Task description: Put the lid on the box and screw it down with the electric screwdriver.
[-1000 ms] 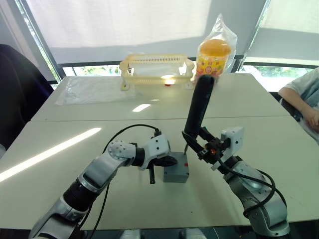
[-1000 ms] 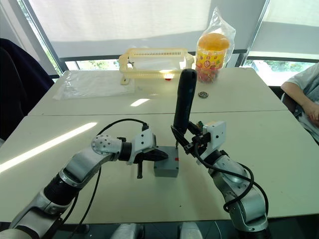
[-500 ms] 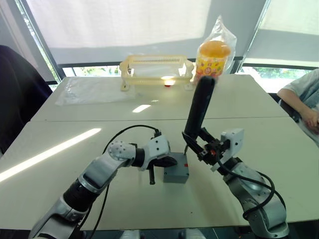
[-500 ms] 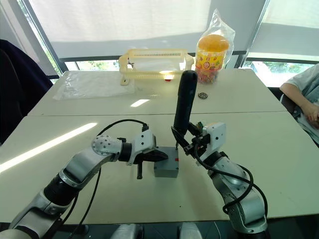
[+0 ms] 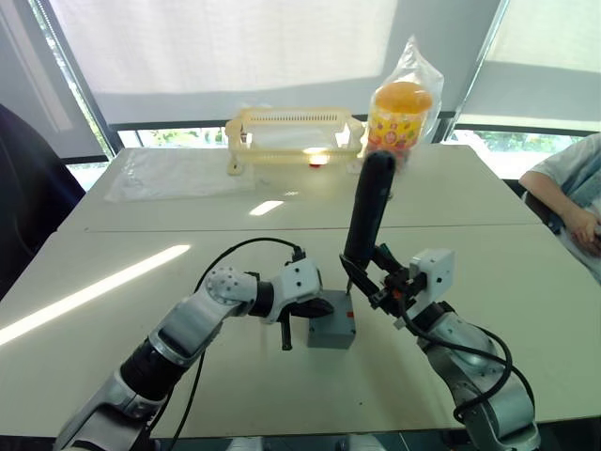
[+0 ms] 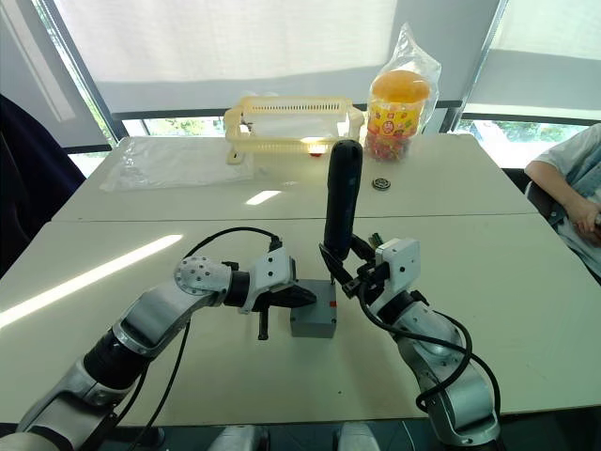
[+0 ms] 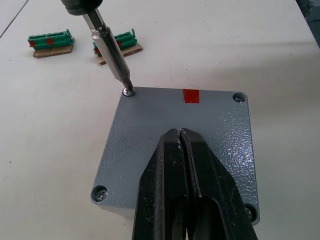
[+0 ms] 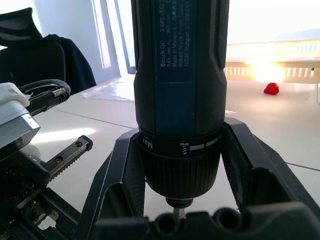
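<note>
The grey lid (image 7: 200,115) lies on the grey box (image 5: 331,331), with a red mark at one edge and screws in its corners. My left gripper (image 7: 179,134) is shut, its fingertips resting on top of the lid. Just right of the box, my right gripper (image 5: 377,282) is shut on the black electric screwdriver (image 5: 368,211). The tool stands nearly upright. Its metal bit (image 7: 111,47) sits on one corner screw (image 7: 129,92) of the lid.
Two green connector pieces (image 7: 50,41) lie on the table beyond the box. At the far edge are a yellow rack (image 5: 294,132), a bagged orange-lidded jar (image 5: 402,103) and a clear plastic sheet (image 5: 169,174). A person's arm (image 5: 573,188) is at the right.
The screwdriver's top has leaned slightly to the left, and the right wrist has shifted a little with it. The left gripper stays on the lid.
</note>
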Tool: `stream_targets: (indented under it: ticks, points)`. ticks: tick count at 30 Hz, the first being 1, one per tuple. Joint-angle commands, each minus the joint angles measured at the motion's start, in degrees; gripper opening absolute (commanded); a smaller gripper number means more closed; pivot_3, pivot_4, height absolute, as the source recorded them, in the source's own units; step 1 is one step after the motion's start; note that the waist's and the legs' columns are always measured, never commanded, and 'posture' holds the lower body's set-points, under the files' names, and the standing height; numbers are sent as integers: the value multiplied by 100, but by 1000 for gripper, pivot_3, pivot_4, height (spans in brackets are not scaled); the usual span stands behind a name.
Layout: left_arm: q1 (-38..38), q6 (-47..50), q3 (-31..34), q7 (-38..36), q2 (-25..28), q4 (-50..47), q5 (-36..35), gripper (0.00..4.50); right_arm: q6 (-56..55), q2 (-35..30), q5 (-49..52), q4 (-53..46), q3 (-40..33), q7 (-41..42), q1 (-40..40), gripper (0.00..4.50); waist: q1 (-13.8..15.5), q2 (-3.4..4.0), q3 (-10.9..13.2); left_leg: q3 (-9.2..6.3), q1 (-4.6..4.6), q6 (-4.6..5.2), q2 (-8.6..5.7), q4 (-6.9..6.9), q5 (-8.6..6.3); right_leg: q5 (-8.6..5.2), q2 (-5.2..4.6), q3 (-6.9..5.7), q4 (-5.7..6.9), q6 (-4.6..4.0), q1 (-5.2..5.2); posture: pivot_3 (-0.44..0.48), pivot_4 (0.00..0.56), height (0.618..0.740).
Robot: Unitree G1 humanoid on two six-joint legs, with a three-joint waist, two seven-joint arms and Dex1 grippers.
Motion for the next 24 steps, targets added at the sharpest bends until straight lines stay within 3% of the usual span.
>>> stream_targets:
  ticks: [1,11,19,24]
  points:
    - [105,100,-159,-32,86,52,136,0,353,-166,-430,757,168,-52,307,1741,0,-7,-11,0,1,0,0,-1,0,0,0,0,-1,0,0,0,150,740]
    - [117,92,-162,-9,74,87,155,0,209,322,1,767,-4,10,281,1741,-3,-12,-28,-5,15,-4,18,-18,-2,3,-8,-3,-62,-10,12,0,150,740]
    - [129,63,-216,0,70,121,204,0,70,255,-280,816,158,104,463,1741,-1,-12,-30,-3,4,-4,9,-31,-3,4,-43,-3,-77,-10,12,0,150,740]
    - [146,12,-224,-32,107,136,234,0,-431,412,-111,435,-128,59,441,1741,-3,-6,-28,-6,1,-6,11,-34,-4,3,-48,-3,-80,-10,7,0,150,740]
